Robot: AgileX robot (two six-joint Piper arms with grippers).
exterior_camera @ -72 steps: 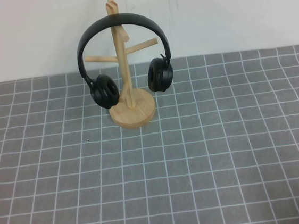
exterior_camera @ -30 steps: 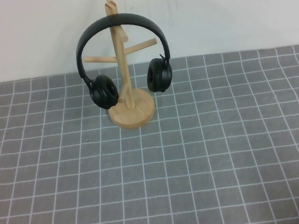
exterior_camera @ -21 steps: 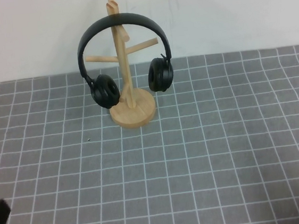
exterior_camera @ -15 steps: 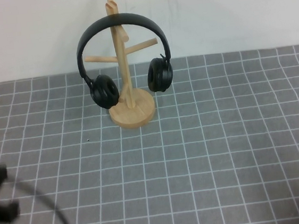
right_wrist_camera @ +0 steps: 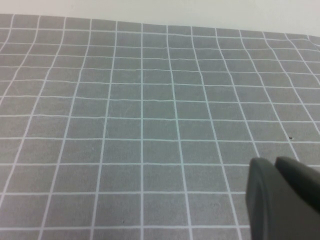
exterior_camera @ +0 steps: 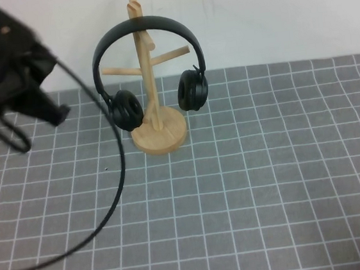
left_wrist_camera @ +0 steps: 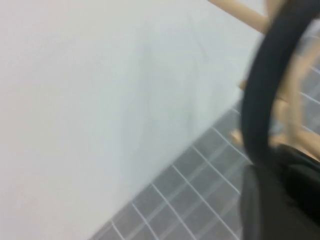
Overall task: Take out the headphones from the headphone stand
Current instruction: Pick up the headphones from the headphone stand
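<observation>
The matte black headphones hang by their headband over the top of the light wooden headphone stand, one ear cup on each side of the post. My left gripper is raised at the far left, a short way left of the left ear cup and apart from it. In the left wrist view the headband arcs close by, with the stand's pegs behind it. My right gripper is shut and empty, low over the grid mat; it is out of the high view.
A grey mat with a white grid covers the table up to a white back wall. The left arm's black cable loops across the mat's left front part.
My left arm has swung up from the lower left edge to the upper left, level with the headphones, trailing its cable. The headphones and the stand have not moved.
</observation>
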